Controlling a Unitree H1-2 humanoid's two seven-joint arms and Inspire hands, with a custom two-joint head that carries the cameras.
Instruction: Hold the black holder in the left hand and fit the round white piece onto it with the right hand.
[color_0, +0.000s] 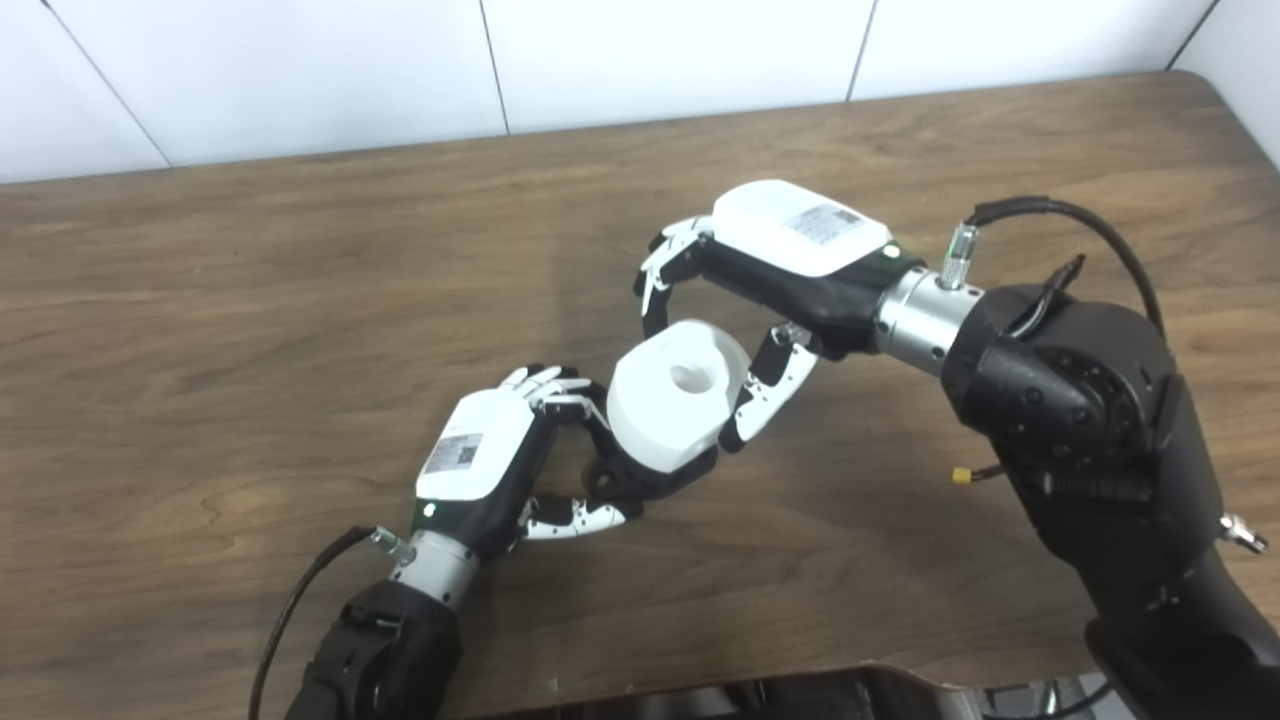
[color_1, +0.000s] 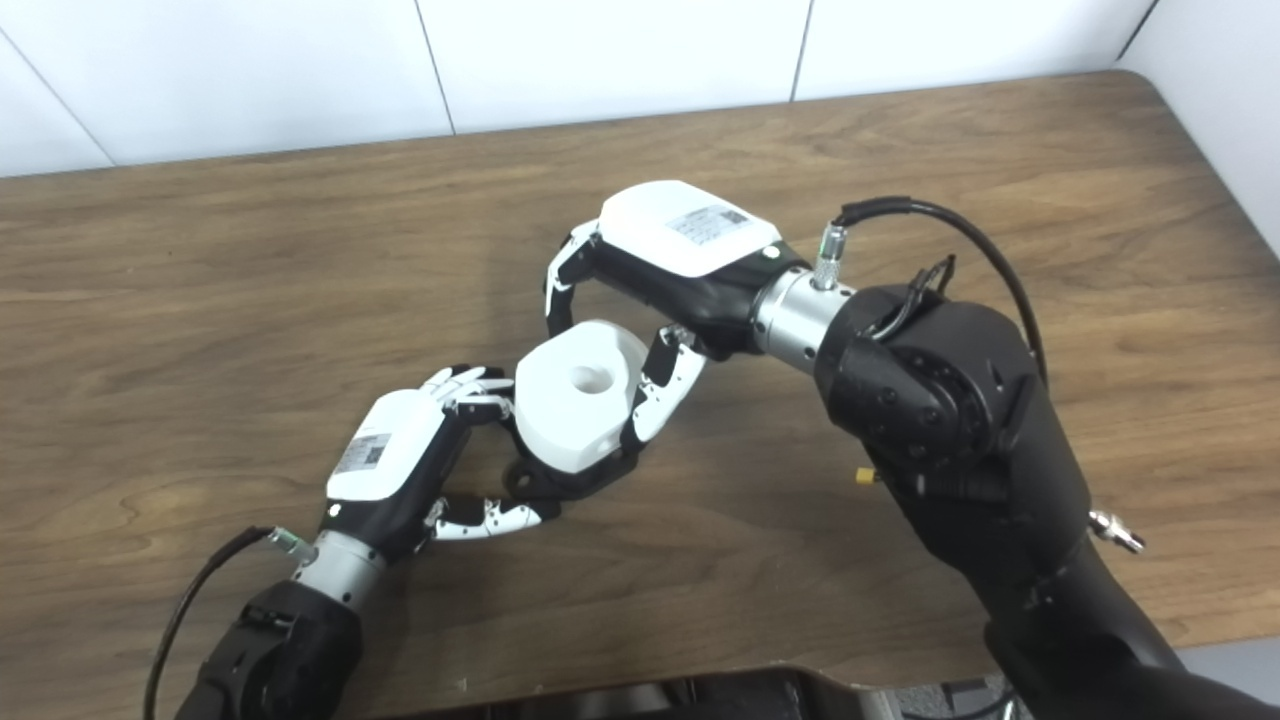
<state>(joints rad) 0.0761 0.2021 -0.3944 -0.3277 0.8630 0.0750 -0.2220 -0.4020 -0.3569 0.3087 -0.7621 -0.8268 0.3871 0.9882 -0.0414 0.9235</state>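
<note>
The round white piece (color_0: 672, 395), a thick disc with a central hole, sits tilted on top of the black holder (color_0: 640, 480), which shows only below its lower edge. My left hand (color_0: 480, 450) is shut on the holder, fingers curled behind it and thumb under its front. From the upper right, my right hand (color_0: 790, 250) closes on the white piece. Its fingers (color_0: 660, 285) hook over the far upper edge and its thumb (color_0: 765, 395) presses the right side. How deep the piece sits on the holder is hidden.
Both hands work over the middle of a brown wooden table (color_0: 250, 300). A white panelled wall (color_0: 300, 70) runs behind the far edge. The bulky right forearm (color_0: 1080, 420) and its cable (color_0: 1060, 215) fill the right side. A dark edge (color_0: 800, 690) lies at the bottom.
</note>
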